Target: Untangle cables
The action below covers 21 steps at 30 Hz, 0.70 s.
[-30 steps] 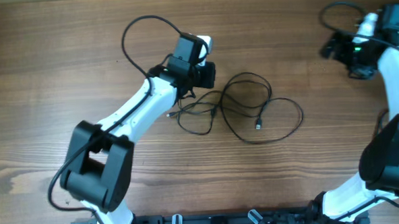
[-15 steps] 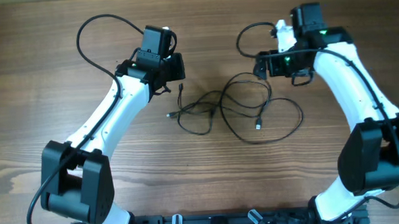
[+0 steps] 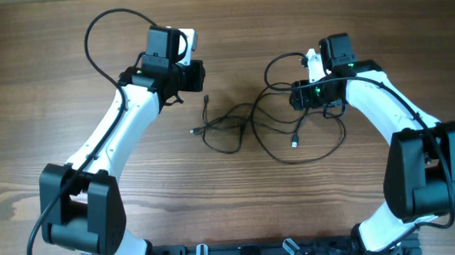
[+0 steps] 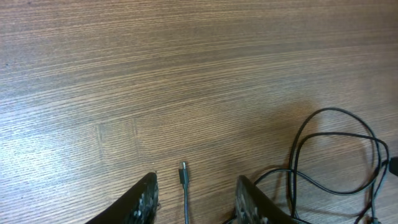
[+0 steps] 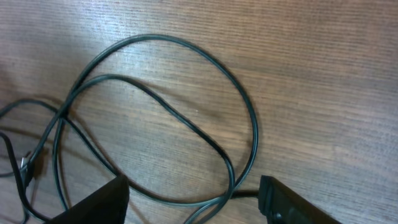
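The cables [image 3: 267, 127] lie in a loose tangle at the middle of the table [image 3: 47, 43], between the two arms. In the overhead view the tangle's long axis runs left to right. One strand ends in a small plug [image 3: 205, 100] at the left of the tangle, and this plug points toward the far edge of the table. Wide loops spread to the right side, and another plug end [image 3: 294, 143] lies inside them. The left claw [image 3: 197, 76] is just beyond the left part of the tangle. In its wrist view the left claw [image 4: 196, 186] has its fingers [image 4: 147, 198] well apart and grips nothing. The same plug [image 4: 183, 168] lies on the wood between the fingers, with its strand running back under the camera. The right claw [image 3: 295, 96] is over the upper right loops. Seen from its wrist, the right claw [image 5: 196, 199] is also spread wide, with an oval loop of cable [image 5: 186, 124] ahead of it. A strand crosses the gap between its fingers [image 5: 102, 202]. I cannot tell whether that strand touches either finger.
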Each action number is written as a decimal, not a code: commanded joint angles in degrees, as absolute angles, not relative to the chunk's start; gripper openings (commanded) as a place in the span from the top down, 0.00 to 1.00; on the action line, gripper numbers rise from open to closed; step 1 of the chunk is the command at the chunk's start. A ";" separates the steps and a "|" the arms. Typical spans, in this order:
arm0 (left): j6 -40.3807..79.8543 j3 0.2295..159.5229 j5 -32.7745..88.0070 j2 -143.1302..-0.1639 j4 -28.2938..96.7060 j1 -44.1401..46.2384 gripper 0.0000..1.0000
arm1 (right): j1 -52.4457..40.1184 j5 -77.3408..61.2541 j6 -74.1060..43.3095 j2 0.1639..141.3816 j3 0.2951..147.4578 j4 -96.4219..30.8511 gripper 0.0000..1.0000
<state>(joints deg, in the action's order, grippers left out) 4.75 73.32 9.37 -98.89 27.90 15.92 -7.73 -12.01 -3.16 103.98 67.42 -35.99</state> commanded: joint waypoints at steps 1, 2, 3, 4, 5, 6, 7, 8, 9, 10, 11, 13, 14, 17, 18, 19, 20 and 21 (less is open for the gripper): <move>3.20 72.88 12.43 -97.25 27.90 15.42 0.58 | -7.92 -12.78 -3.62 105.91 66.87 -33.50 0.32; 3.20 72.88 12.43 -97.25 27.99 15.40 0.57 | -7.92 -12.80 -3.62 106.56 66.87 -32.93 0.32; 3.22 72.88 12.43 -97.25 27.99 15.40 0.57 | -7.92 -12.75 -3.60 107.13 66.87 -32.40 0.32; 3.22 72.88 12.43 -97.25 27.99 15.42 0.57 | -7.92 -12.75 -3.57 107.77 66.87 -31.81 0.32; 3.22 72.88 12.45 -97.25 27.97 15.42 0.58 | -7.92 -12.75 -3.44 108.40 66.87 -31.27 0.32; 3.22 72.88 12.45 -97.25 27.97 15.42 0.57 | -7.92 -12.78 -3.46 108.90 66.87 -30.81 0.32; 3.22 72.88 12.45 -97.25 27.99 15.42 0.57 | -7.92 -12.78 -3.64 109.21 66.87 -30.55 0.33; 3.22 72.88 12.43 -97.25 27.97 15.42 0.57 | -7.92 -12.78 -3.64 109.69 66.87 -30.22 0.33; 3.22 72.88 12.43 -97.25 27.97 15.42 0.57 | -7.92 -12.80 -3.62 110.10 66.87 -30.02 0.33; 3.22 72.88 12.43 -97.25 27.97 15.42 0.57 | -7.92 -12.78 -3.62 110.50 66.87 -30.00 0.33; 3.22 72.88 12.43 -97.25 27.97 15.42 0.57 | -7.92 -12.80 -3.62 110.80 66.87 -29.98 0.33; 3.25 72.88 12.43 -97.25 27.99 15.42 0.57 | -7.92 -12.80 -3.60 111.13 66.87 -30.02 0.34; 3.25 72.88 12.45 -97.25 27.99 15.42 0.57 | -7.92 -12.86 -3.64 111.28 66.87 -30.02 0.35; 3.25 72.88 12.43 -97.25 28.23 15.42 0.54 | -7.92 -13.72 -4.56 111.48 66.83 -30.06 0.41; 3.25 72.88 12.43 -97.25 28.36 15.42 0.54 | -7.92 -14.15 -4.67 111.50 66.83 -30.09 0.46; 3.25 72.88 12.43 -97.25 28.56 15.42 0.54 | -7.92 -15.27 -4.67 111.50 66.83 -30.06 0.51; 3.25 72.88 12.43 -97.25 28.62 15.42 0.54 | -7.92 -15.62 -4.78 111.50 66.83 -30.04 0.59; 3.25 72.88 12.43 -97.25 28.84 15.42 0.54 | -7.92 -15.62 -5.32 111.50 66.83 -30.06 0.71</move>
<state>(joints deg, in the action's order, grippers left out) 4.47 73.32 11.51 -98.87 28.45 15.57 -7.73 -13.54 -4.45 109.80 67.24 -30.30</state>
